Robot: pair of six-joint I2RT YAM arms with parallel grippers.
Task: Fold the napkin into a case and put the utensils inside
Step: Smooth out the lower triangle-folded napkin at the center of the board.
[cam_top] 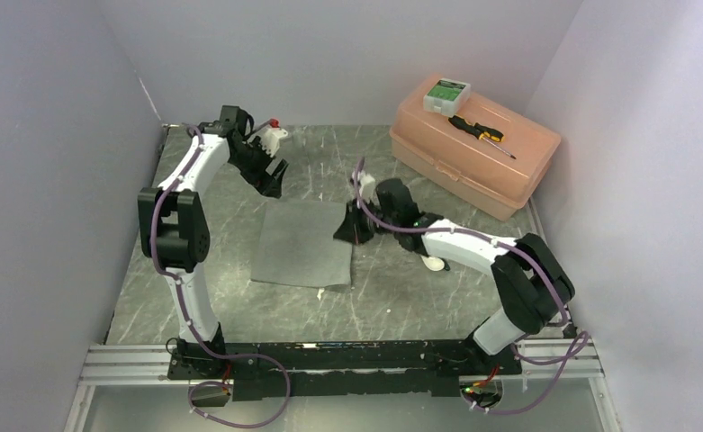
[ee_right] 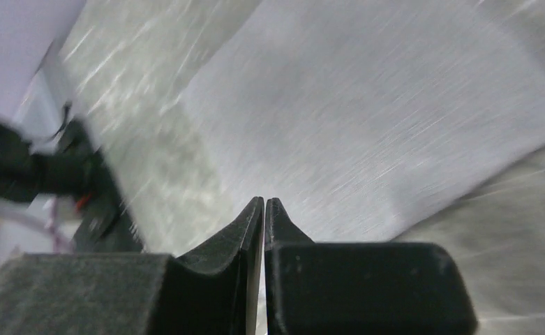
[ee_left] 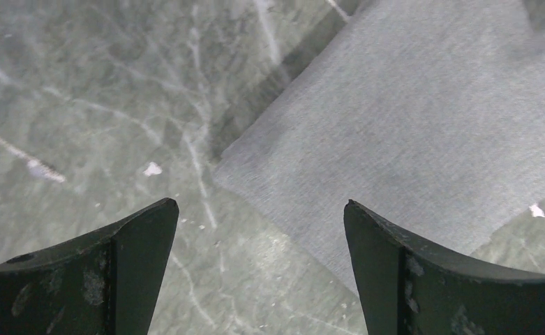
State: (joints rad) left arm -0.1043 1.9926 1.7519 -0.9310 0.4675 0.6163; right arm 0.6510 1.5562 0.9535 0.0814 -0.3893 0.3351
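The grey napkin (cam_top: 301,245) lies flat on the marbled table. My left gripper (cam_top: 273,177) hovers open and empty over its far left corner. In the left wrist view that corner of the napkin (ee_left: 409,125) lies between and beyond the spread gripper (ee_left: 262,204). My right gripper (cam_top: 352,225) is at the napkin's far right edge. In the blurred right wrist view the gripper (ee_right: 264,201) is shut, with nothing seen between the fingers and the napkin (ee_right: 367,112) flat beyond. A white object (cam_top: 435,263), perhaps the white spoon, shows under my right arm. The gold spoon is hidden.
A peach plastic toolbox (cam_top: 509,166) stands at the back right. A white-and-green box (cam_top: 446,93) and a black-and-yellow screwdriver (cam_top: 482,133) lie on its lid. White walls close in on the left, back and right. A small white fleck (cam_top: 320,292) lies at the napkin's near edge.
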